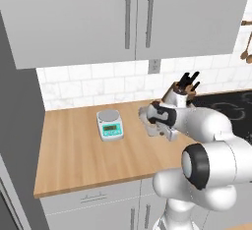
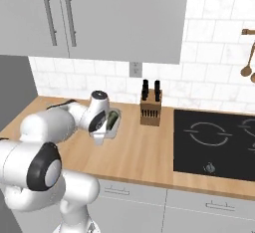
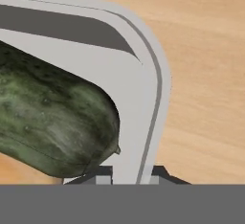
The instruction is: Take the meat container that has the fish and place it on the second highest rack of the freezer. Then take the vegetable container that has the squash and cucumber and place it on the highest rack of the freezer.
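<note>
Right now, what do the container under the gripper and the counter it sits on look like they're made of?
The vegetable container looks like pale grey plastic, smooth and matte, with a rounded moulded rim; it could be another smooth material. The counter looks like wood, warm tan with faint grain lines and a dull finish.

The white arm (image 1: pixel 206 126) reaches across the wooden counter (image 1: pixel 74 155). A small scale (image 1: pixel 109 124) sits at its nine o'clock, a knife block (image 1: pixel 183 90) at twelve. Its hand seems to cover a pale tray (image 1: pixel 146 121).
</note>
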Motion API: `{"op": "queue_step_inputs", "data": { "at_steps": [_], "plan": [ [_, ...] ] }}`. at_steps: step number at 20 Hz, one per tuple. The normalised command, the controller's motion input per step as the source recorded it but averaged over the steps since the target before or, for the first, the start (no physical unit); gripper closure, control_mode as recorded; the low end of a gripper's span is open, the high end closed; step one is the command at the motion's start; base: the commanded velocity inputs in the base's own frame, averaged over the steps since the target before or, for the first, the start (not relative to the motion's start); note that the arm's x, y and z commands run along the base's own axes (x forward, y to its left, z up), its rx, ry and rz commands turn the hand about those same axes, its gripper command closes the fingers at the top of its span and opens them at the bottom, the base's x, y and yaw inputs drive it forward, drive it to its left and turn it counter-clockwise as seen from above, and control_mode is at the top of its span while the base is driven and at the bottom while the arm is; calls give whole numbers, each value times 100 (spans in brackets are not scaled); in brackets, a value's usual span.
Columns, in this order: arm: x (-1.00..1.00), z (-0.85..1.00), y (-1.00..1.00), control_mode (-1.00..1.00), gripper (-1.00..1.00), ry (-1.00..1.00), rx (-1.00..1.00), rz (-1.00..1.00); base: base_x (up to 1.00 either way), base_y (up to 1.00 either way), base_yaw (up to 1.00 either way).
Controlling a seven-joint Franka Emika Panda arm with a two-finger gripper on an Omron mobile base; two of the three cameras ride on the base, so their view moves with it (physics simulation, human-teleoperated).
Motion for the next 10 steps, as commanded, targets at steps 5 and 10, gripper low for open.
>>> {"op": "queue_step_inputs", "data": {
  "at_steps": [5, 10],
  "plan": [
    [-55, 100, 17, -100, 100, 0, 0, -8, 0, 0, 0],
    [-100, 86, -3, -100, 100, 0, 1, -10, 0, 0, 0]
  ]
}}
